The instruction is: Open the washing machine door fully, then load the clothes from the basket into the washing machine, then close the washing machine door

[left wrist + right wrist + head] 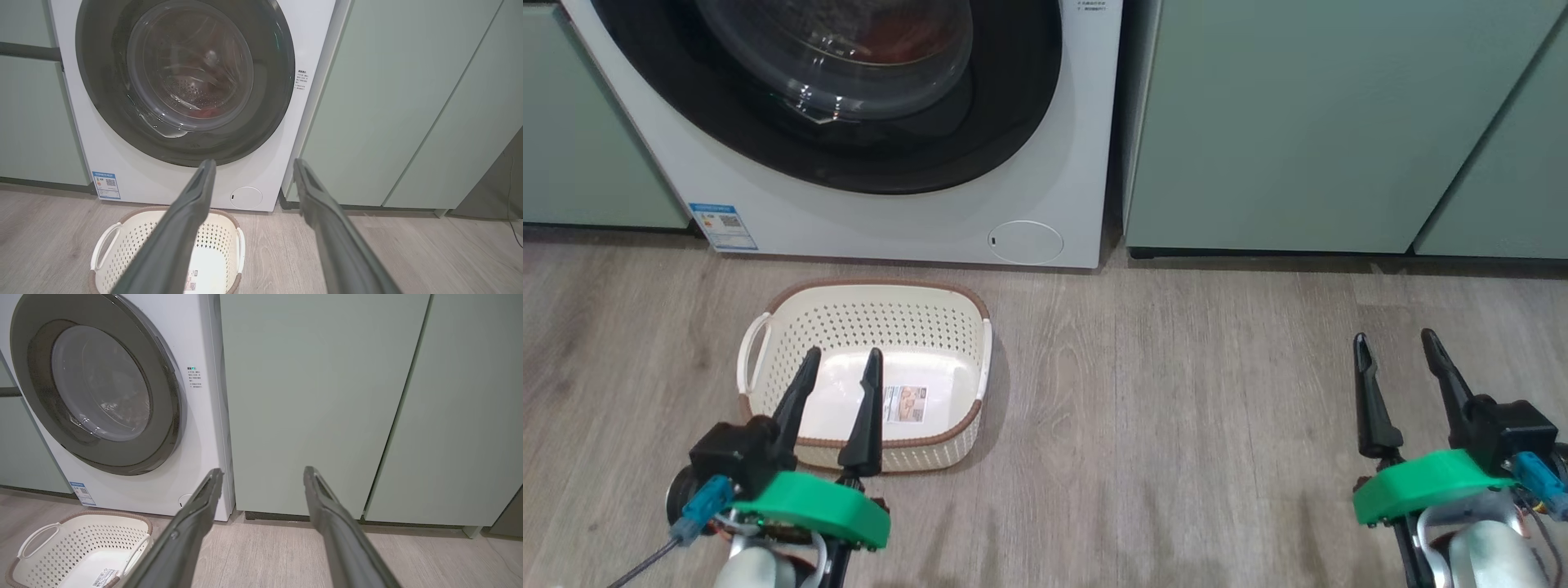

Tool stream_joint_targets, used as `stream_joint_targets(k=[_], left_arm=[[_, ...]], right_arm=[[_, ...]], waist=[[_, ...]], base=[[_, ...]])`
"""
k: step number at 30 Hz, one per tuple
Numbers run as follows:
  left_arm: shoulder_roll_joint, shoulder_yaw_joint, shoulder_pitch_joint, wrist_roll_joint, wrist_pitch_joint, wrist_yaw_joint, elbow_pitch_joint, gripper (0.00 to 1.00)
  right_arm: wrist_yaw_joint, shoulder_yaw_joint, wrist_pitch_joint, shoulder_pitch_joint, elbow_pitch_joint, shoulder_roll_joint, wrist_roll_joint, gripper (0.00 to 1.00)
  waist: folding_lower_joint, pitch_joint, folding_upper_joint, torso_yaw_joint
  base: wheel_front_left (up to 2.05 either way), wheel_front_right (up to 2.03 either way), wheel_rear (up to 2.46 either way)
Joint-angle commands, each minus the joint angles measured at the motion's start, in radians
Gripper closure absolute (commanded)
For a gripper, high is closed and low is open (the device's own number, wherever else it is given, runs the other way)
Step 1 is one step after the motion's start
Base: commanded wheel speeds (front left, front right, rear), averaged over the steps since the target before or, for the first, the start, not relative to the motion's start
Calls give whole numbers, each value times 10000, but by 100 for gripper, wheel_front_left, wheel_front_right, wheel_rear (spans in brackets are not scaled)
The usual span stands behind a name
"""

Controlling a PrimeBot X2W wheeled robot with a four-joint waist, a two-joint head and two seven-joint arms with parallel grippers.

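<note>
The washing machine stands on the wooden floor between pale green cabinets. Its door lies flat against the front, closed. Behind the glass, low in the drum, the left wrist view shows a small red patch of the clothes; how much fabric lies there cannot be told.

The basket sits on the floor just in front of the machine, below the door's lower left part. Its pale bottom is bare except for a sticker.

The left claw is released, fingers spread and gripping nothing. In the head view it hangs over the near rim of the basket, with the tips pointing toward the machine. In its own wrist view the fingertips line up with the lower edge of the door and the small round flap, well short of both.

The right claw is also released and holds nothing. It hangs over the floor in front of the cabinets, well to the right of the basket and the door. In its wrist view the machine's right edge sits just behind its left finger.
</note>
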Motion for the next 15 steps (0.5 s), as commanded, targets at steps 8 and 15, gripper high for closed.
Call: stream_joint_targets(k=[8,15], left_arm=[[106,319,-301,149,-97,100,-483,0],[106,309,-266,122,-97,98,-290,0]], right_arm=[[-2,281,-24,-349,-358,25,-49,0],[-2,330,-24,-342,-361,28,43,0]], waist=[[1,-3,-1,49],[1,-7,-1,72]], base=[[0,0,0],[0,0,0]])
